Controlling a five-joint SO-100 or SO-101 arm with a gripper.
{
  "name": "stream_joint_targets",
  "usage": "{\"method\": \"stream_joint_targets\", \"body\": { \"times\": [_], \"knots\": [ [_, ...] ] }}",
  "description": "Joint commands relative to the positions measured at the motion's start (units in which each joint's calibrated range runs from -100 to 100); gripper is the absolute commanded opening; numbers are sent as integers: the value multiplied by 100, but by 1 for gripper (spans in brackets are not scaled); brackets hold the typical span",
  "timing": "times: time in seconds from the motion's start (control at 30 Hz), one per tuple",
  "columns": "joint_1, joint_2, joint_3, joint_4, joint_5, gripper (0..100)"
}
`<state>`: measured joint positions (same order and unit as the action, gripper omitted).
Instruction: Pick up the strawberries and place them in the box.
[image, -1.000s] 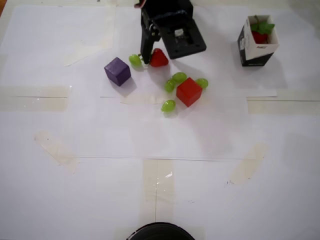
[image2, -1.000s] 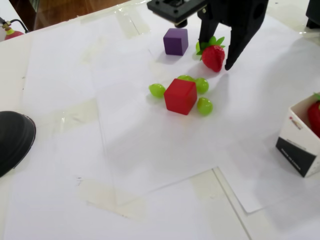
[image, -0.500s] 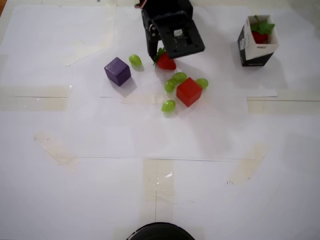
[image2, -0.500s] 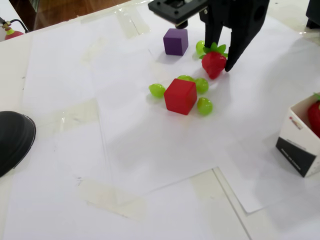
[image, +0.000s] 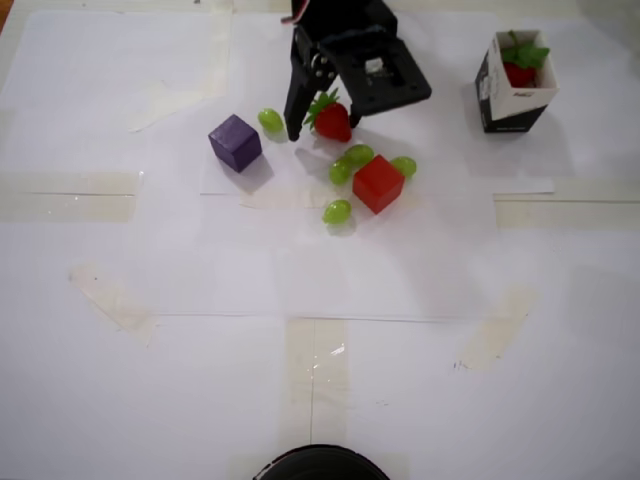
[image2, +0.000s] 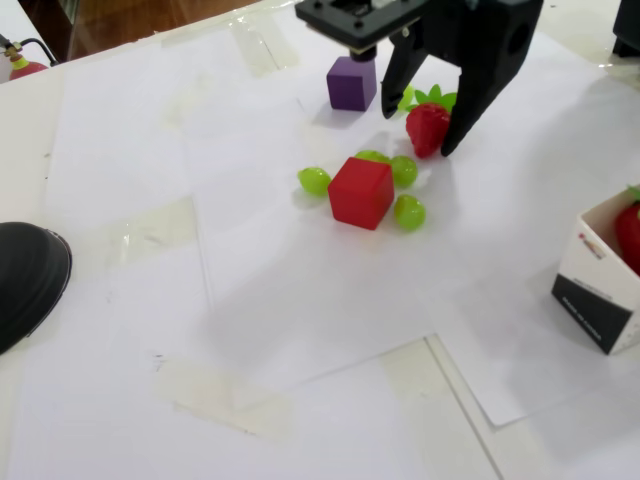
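A strawberry (image: 333, 121) lies on the bench at upper centre of the overhead view, between the gripper's (image: 318, 125) spread fingers and apparently not yet pinched, with the box (image: 514, 84) away at upper right.

Purple cube (image: 235, 142), red cube (image: 378, 183) ringed by perhaps four green grapes (image: 337, 211).
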<state>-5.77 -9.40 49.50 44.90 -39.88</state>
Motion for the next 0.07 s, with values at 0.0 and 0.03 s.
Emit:
{"method": "stream_joint_targets", "body": {
  "times": [0.0,0.03],
  "knots": [
    [11,-418,41,-21,-68,23],
    [11,-418,77,-21,-88,22]
  ]
}}
